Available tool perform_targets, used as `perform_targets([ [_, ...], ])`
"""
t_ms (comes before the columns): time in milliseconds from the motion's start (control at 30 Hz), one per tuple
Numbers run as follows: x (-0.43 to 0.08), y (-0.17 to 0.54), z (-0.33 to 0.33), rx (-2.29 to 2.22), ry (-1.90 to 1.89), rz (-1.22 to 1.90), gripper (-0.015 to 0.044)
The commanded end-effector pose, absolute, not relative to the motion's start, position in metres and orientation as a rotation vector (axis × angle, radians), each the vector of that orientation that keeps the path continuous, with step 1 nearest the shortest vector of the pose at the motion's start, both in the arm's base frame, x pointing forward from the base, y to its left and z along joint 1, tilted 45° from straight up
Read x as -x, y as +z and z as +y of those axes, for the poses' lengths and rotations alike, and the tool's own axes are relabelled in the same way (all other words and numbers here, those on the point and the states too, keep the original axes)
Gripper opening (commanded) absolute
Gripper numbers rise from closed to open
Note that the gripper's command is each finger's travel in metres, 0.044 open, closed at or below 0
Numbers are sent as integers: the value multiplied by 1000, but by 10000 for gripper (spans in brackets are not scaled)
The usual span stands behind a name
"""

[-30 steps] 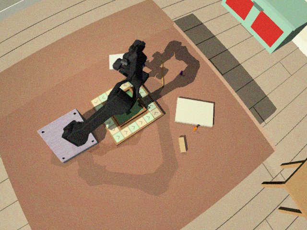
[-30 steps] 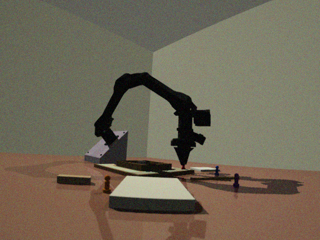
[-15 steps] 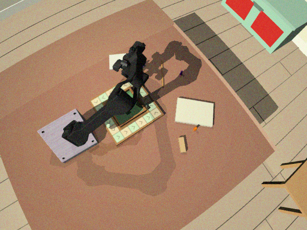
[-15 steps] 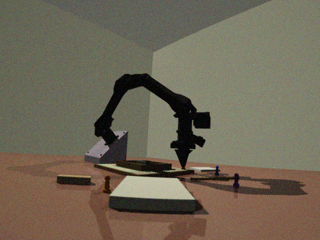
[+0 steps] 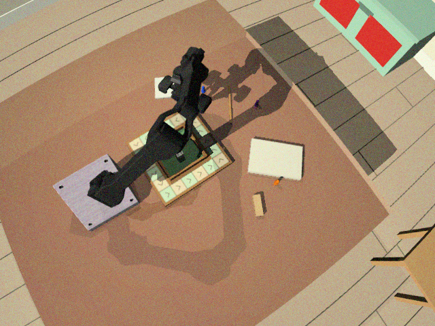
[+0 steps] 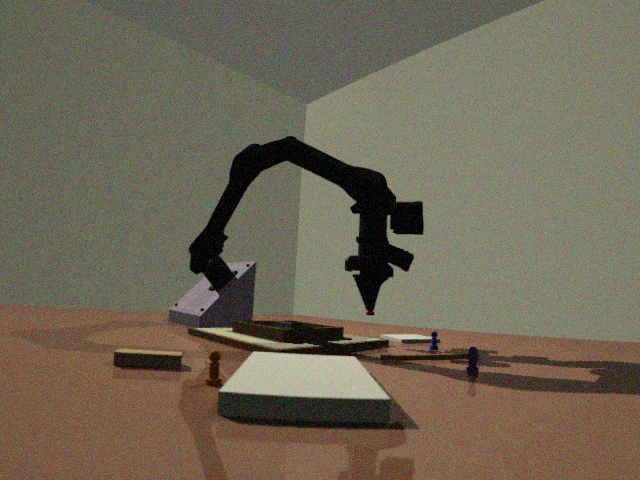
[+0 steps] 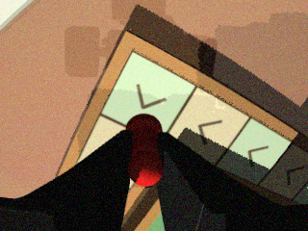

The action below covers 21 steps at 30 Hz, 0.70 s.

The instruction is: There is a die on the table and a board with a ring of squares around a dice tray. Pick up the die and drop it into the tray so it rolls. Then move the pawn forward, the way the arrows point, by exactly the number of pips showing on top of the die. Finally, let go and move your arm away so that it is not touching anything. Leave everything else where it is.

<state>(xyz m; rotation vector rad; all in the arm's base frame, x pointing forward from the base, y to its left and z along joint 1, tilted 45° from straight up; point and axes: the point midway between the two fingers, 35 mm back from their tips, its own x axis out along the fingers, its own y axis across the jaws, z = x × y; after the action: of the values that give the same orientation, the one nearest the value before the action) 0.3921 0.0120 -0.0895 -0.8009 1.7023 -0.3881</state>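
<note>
My gripper (image 6: 370, 303) (image 7: 143, 141) is shut on the red pawn (image 6: 370, 312) (image 7: 145, 161) and holds it above the board (image 5: 178, 187) (image 6: 206, 335) (image 7: 164, 64), clear of its surface. In the wrist view the pawn overlaps the edge of the green corner square. The top view hides pawn and fingertips behind the arm. The squares carry arrows around the green-floored dice tray (image 5: 172, 167) (image 6: 258, 330). A grey die (image 5: 179, 154) lies in the tray; its top pips are too small to read.
Around the board are a blue pawn (image 5: 203, 89) (image 6: 434, 341), a purple pawn (image 5: 256, 103) (image 6: 472, 361), an orange pawn (image 5: 276, 182) (image 6: 214, 368), a thin stick (image 5: 230, 106), a wooden block (image 5: 257, 204) (image 6: 147, 359), a large white slab (image 5: 275, 159) (image 6: 305, 379) and a smaller white one (image 5: 161, 92).
</note>
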Motion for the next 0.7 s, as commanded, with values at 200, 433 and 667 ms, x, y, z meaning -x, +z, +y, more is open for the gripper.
perform_targets([
  [200, -394, -35, 63, 794, -390, 1701, 0],
  [433, -390, -32, 67, 794, -390, 1701, 0],
  [667, -372, -36, 68, 794, -388, 1702, 0],
])
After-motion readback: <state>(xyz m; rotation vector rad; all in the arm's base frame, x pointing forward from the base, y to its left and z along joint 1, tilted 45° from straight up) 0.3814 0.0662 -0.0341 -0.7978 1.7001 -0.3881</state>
